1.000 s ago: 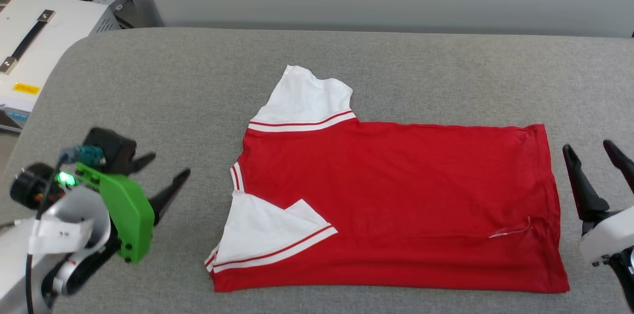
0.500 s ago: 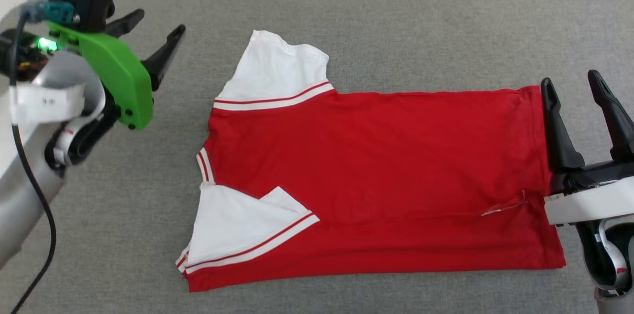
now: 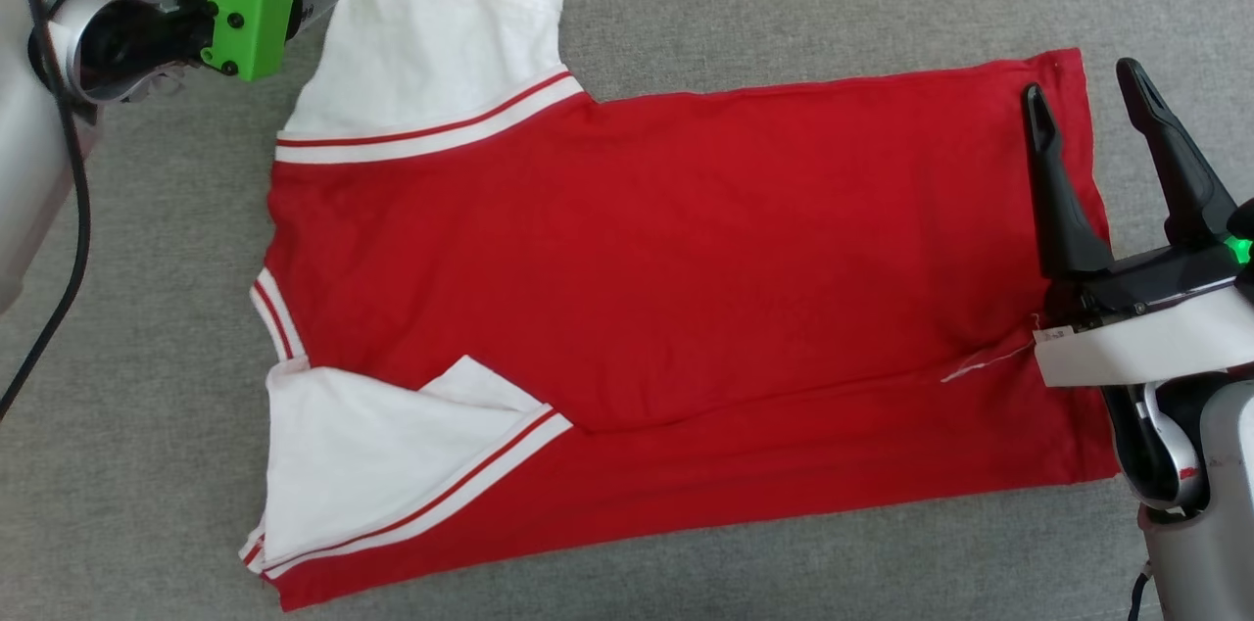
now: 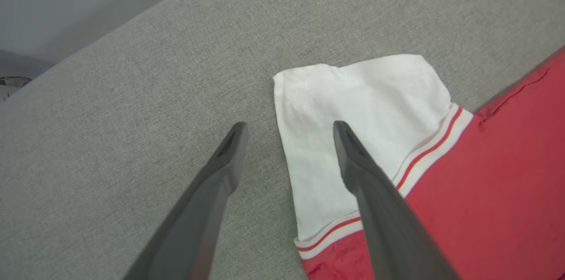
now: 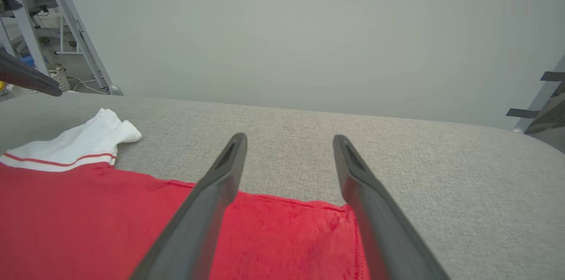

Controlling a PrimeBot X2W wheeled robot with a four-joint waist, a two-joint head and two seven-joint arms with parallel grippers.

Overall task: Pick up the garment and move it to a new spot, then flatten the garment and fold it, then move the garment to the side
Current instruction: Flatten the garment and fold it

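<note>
Now that both wide-open jaws are nearing the shirt (image 3: pixel 686 239) at far sleeve (image 3: pixel 431 33) and hem (image 3: pixel 1076 92), folding looks next.

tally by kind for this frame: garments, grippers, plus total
Garment: 1
Grippers: 2 (left gripper, right gripper, both open)
Total: 3
</note>
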